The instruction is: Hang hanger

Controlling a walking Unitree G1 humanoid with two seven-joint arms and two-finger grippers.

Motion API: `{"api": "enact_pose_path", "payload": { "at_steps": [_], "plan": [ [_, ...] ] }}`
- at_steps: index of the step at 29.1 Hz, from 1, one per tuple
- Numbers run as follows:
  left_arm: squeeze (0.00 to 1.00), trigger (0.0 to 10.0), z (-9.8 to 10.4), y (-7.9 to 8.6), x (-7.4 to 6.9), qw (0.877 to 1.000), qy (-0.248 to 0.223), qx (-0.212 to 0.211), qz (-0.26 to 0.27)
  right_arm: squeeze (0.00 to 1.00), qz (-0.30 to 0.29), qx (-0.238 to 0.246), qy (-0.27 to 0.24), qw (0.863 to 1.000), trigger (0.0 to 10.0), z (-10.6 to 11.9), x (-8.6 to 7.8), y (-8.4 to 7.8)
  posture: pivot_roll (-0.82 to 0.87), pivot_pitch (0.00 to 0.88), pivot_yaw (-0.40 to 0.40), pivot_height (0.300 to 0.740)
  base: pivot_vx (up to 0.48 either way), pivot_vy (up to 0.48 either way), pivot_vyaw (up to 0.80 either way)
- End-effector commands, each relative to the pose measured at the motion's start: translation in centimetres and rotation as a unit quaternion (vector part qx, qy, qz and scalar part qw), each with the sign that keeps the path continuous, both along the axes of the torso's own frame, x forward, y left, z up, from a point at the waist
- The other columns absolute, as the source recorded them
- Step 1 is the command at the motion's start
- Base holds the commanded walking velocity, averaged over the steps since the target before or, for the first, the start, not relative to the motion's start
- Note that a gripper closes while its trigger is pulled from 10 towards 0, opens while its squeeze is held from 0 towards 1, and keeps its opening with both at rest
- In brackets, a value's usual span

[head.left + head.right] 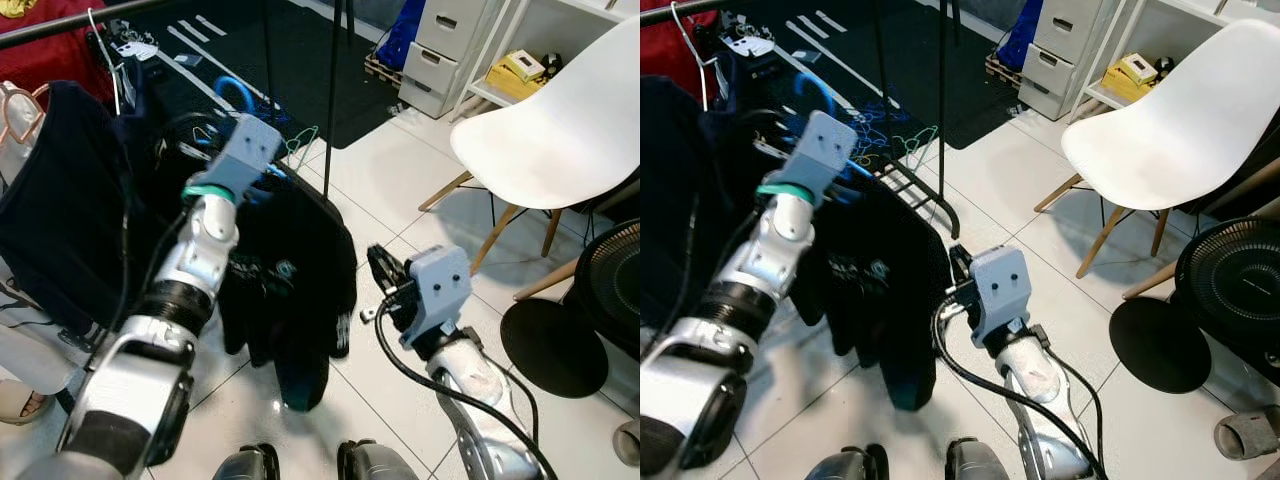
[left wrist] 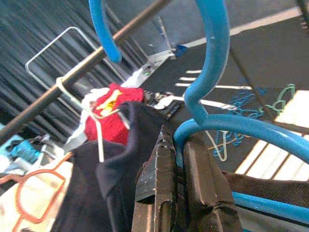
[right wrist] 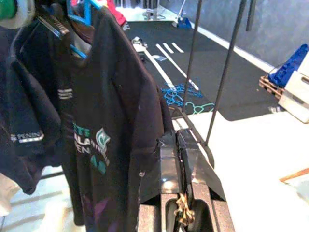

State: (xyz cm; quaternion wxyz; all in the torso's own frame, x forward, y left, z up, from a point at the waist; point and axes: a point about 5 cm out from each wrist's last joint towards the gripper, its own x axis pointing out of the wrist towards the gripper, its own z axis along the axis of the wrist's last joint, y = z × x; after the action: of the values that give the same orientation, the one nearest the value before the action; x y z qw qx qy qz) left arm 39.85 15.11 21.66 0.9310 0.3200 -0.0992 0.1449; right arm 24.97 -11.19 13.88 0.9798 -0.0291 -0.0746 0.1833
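Observation:
A blue plastic hanger (image 2: 212, 72) carries a black T-shirt (image 1: 300, 260) with teal print. My left gripper (image 2: 176, 145) is shut on the hanger's neck, just below the hook, and holds it raised. The hook's tip (image 2: 112, 52) is well short of the dark clothes rail (image 2: 72, 82). My right gripper (image 3: 178, 140) is lower, beside the shirt's right edge, with its fingers together and nothing visible between them.
Dark garments (image 1: 60, 200) hang on the rail at the left, on wire hangers. The rack's upright pole (image 1: 332, 100) stands behind the shirt. To the right are a white chair (image 1: 560, 120) and a black fan (image 1: 610, 280). Loose hangers (image 1: 300, 140) lie on the floor.

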Motion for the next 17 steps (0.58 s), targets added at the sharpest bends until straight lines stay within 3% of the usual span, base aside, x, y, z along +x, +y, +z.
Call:
{"api": "enact_pose_path", "payload": {
  "at_steps": [1, 3, 4, 5, 6, 7, 8, 17],
  "plan": [
    [0.0, 10.0, 0.5, 0.1, 0.1, 1.0, -0.009, -0.002, 0.003, 0.0, -0.009, 0.008, 0.013, 1.0, 0.0, -0.3, -0.1, -0.4, -0.18, 0.066, 0.063, 0.74, 0.0, 0.0, 0.0],
    [0.0, 10.0, 0.6, 0.0, 0.1, 1.0, -0.014, -0.003, 0.001, 0.0, -0.01, 0.01, 0.013, 1.0, 0.0, -0.3, 0.1, -0.4, -0.19, 0.065, 0.064, 0.74, 0.0, 0.0, 0.0],
    [0.0, 10.0, 0.7, 0.0, 0.0, 1.0, -0.018, -0.007, -0.004, 0.0, -0.01, 0.008, 0.012, 1.0, 8.1, -0.1, 0.4, -0.3, -0.18, 0.066, 0.064, 0.74, 0.0, 0.0, 0.0],
    [0.0, 10.0, 0.7, 0.0, 0.0, 1.0, -0.018, -0.007, -0.004, 0.0, -0.01, 0.008, 0.012, 1.0, 8.1, -0.1, 0.4, -0.3, -0.18, 0.066, 0.064, 0.74, 0.0, 0.0, 0.0],
    [0.0, 10.0, 0.7, -0.2, 0.0, 1.0, -0.024, -0.015, -0.012, 0.0, -0.011, 0.005, 0.008, 1.0, 10.0, 0.0, 0.8, -0.3, -0.19, 0.065, 0.061, 0.74, 0.0, 0.0, 0.0],
    [0.0, 10.0, 0.9, -0.5, -0.2, 0.999, -0.033, -0.026, -0.026, 0.0, -0.013, 0.001, 0.003, 1.0, 10.0, 0.2, 1.2, -0.4, -0.18, 0.065, 0.056, 0.74, 0.0, 0.0, 0.0],
    [0.0, 10.0, 1.0, -0.8, -0.4, 0.998, -0.041, -0.035, -0.04, 1.0, -0.011, 0.0, -0.001, 1.0, 10.0, 0.4, 1.6, -0.5, -0.18, 0.065, 0.055, 0.74, 0.0, 0.0, 0.0],
    [0.0, 10.0, 1.0, -2.0, -1.0, 0.995, -0.054, -0.045, -0.066, 1.0, -0.003, -0.006, -0.011, 1.0, 10.0, 1.0, 2.5, -0.9, -0.17, 0.062, 0.04, 0.74, 0.0, 0.0, 0.0]
  ]
}}
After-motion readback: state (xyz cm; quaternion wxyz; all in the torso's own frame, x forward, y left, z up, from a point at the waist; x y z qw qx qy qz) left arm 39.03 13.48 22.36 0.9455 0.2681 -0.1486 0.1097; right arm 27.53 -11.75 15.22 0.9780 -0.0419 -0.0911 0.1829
